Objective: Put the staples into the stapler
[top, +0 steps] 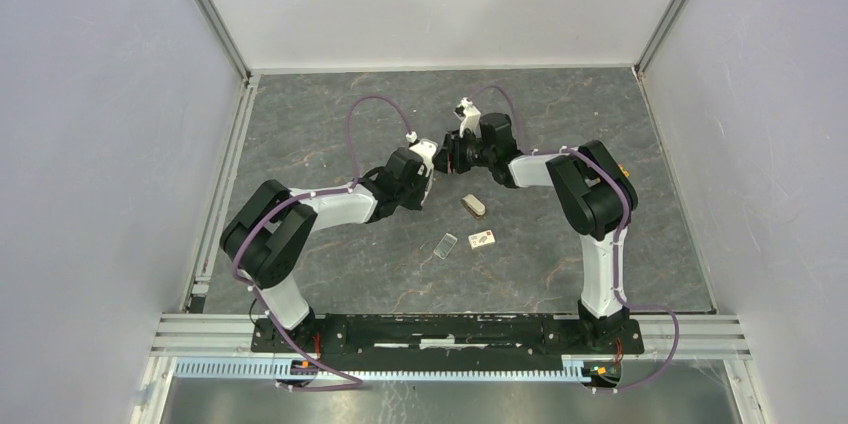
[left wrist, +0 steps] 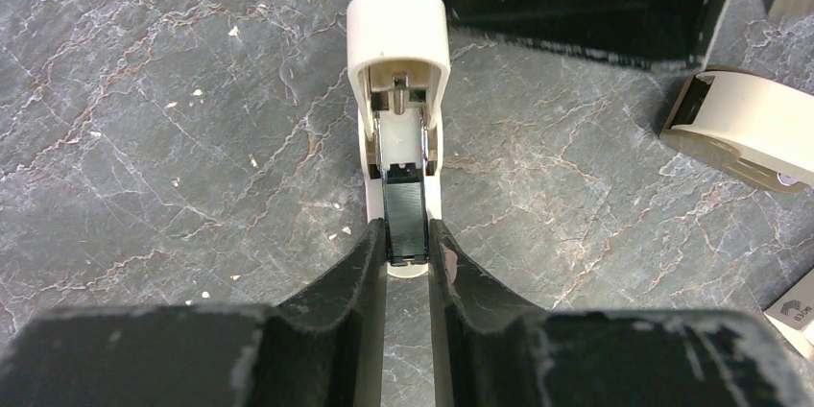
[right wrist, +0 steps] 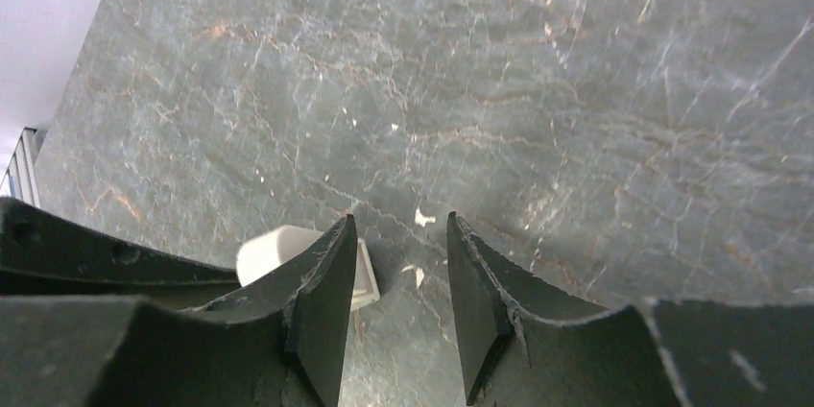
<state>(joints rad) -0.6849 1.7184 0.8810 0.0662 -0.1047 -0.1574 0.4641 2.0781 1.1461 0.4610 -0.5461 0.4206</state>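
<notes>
With my left gripper clamped on the open cream plastic stapler, I'd hold it level while my parted, empty right gripper fetches the small whitish staple box lying on the stapler's near side.

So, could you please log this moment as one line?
left gripper: shut on stapler | right gripper: open, empty | staple box: on table, lid off

Cream stapler; dark grey marbled table, rust-white veins; black left pincer.
</notes>
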